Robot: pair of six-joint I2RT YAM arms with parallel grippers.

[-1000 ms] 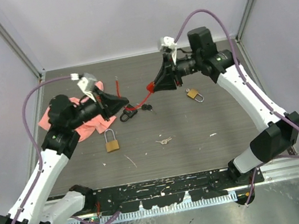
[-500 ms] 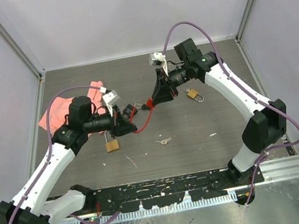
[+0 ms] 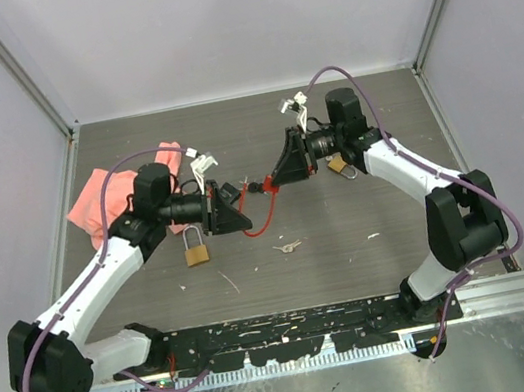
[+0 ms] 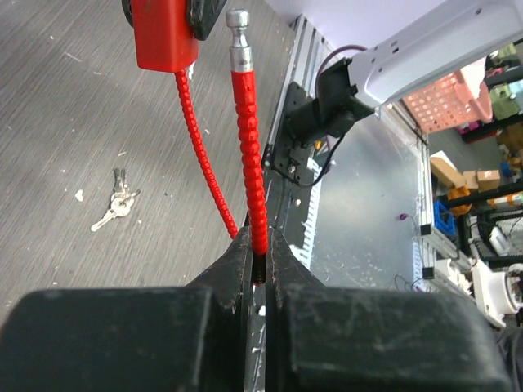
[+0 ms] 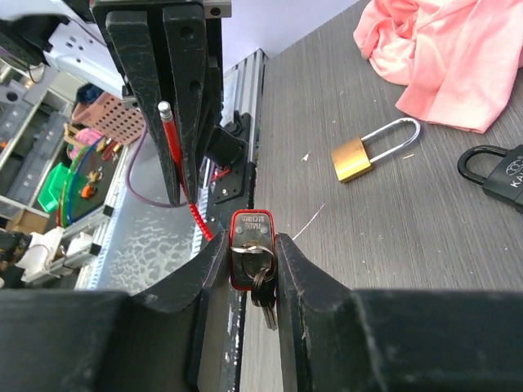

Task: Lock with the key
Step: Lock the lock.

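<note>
Left tool [image 4: 259,245]: clamped tight on the red cable [image 4: 248,147], a short way behind its metal tip [image 4: 238,33].
Right tool [image 5: 252,245]: narrow, pinching the red lock body [image 5: 250,224]; the key bunch [image 5: 263,290] dangles under it.
Task's thing: the cable lock hangs in the air between both tools, with the tip just beside the body and not seated.
Below: a brass padlock [image 3: 196,250] and loose keys [image 3: 288,247] lie on the tabletop [image 3: 350,231].
Risk: the flexible cable may bend and steer the tip past the socket. With both tools occupied, turning the key means regripping, and the body could drop.
Change: a second ago the tools stood higher up, the left one by the pink cloth [image 3: 105,198]. They still face each other closely.
</note>
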